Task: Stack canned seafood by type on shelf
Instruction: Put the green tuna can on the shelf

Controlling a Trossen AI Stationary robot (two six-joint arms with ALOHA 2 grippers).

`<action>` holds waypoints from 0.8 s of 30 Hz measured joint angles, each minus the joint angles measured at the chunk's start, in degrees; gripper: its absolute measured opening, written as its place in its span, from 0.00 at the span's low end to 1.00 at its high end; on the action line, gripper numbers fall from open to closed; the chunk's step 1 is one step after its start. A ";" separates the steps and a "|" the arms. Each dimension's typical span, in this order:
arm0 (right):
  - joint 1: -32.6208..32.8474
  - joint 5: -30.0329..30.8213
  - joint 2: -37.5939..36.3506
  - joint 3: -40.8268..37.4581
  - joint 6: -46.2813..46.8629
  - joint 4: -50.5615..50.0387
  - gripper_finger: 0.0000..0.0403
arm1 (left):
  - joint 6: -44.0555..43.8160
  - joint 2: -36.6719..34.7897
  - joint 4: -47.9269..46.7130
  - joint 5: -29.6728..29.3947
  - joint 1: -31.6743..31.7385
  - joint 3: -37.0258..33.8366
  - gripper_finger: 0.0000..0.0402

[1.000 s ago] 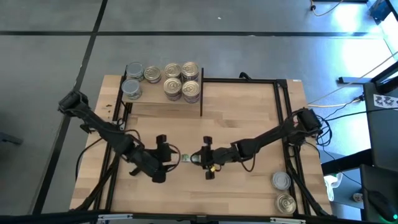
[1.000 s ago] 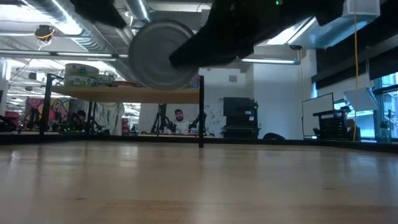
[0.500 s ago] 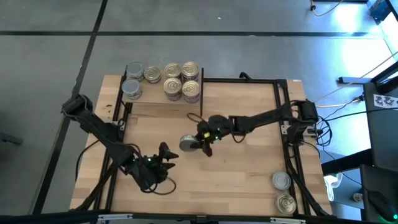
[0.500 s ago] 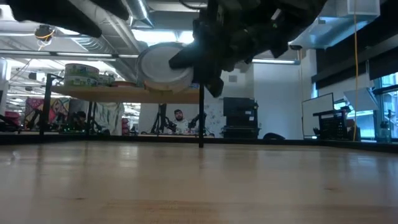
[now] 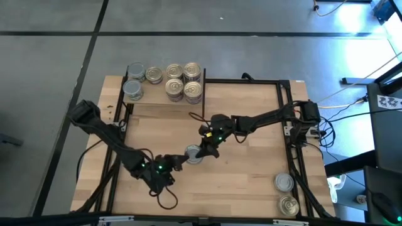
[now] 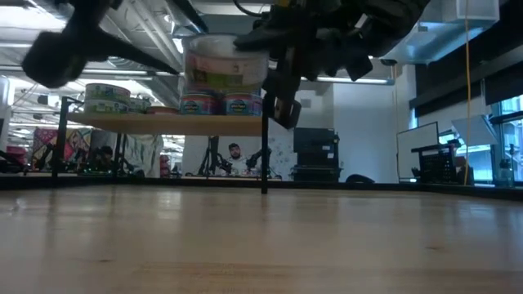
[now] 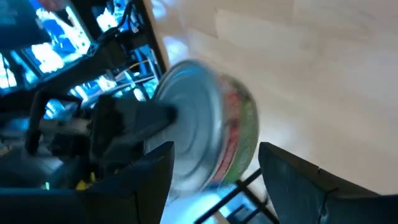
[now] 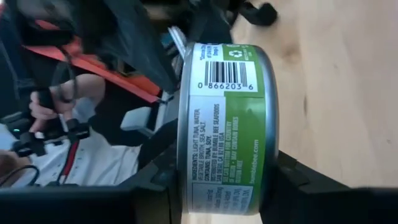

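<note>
The right gripper (image 5: 202,150) holds a tin (image 5: 193,154) in closed jaws above mid-bench. The left gripper (image 5: 178,161) sits at its eight o'clock – jaws open. More tins (image 5: 184,81) crowd the shelf (image 5: 164,107) at eleven o'clock – two others (image 5: 286,193) at four.

Sitting at far desk in low view — person (image 6: 234,157); running along floor right of table — cables (image 5: 352,94).

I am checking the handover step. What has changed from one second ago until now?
The right gripper carried the tuna can up toward the shelf, then back down; the can turned from sideways to upright. The left gripper turned nearly in place and now points at the can. The shelf's cans and two table cans stayed.
</note>
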 joint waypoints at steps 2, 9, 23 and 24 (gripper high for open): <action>0.00 -0.97 0.00 0.00 0.80 1.86 0.35 | 3.16 0.87 1.35 0.00 0.35 0.00 0.58; 0.00 -2.77 0.00 0.00 1.36 3.67 0.35 | 8.79 1.99 8.51 0.02 1.27 -0.02 0.58; -0.04 -3.83 0.00 0.00 0.08 4.93 0.50 | 3.34 1.88 11.84 0.26 1.18 -0.01 0.35; -0.13 -3.79 0.00 0.00 -0.21 4.91 0.56 | 1.52 1.86 11.85 -0.05 1.26 0.00 0.33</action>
